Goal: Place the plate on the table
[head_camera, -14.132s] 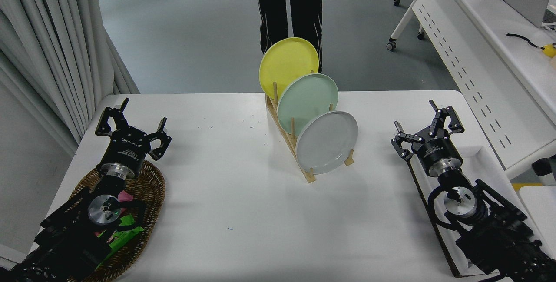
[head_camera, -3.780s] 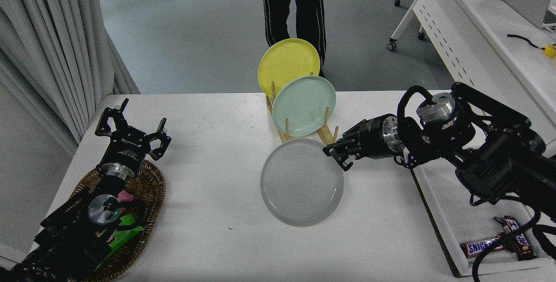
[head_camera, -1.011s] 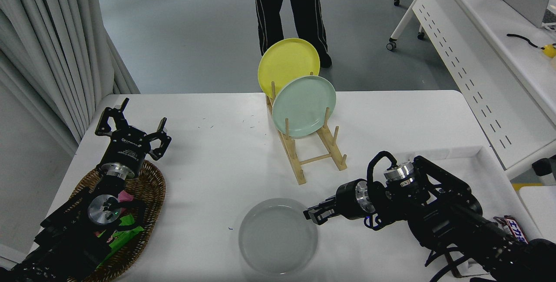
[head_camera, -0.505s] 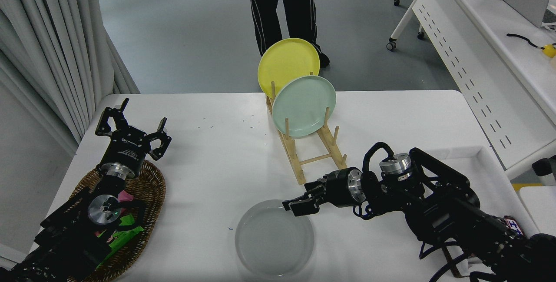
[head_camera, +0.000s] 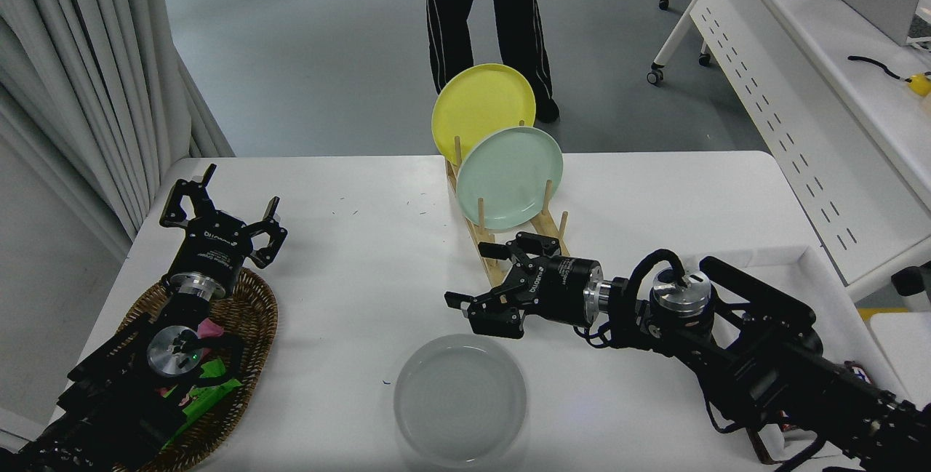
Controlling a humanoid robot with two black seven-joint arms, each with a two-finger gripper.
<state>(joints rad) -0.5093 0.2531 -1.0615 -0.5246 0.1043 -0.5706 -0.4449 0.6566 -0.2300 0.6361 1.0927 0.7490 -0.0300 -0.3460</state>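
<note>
light: bright, even, overhead | shadows: soft – faint on table (head_camera: 349, 290) | focus: sharp – no blur

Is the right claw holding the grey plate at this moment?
No. The right claw is open and clear of the grey plate, which lies flat on the table.

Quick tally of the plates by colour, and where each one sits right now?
Pale grey plate: 1, flat on the table, released
Mint green plate: 1, in the wooden rack
Yellow plate: 1, in the rack
Total: 3
</note>
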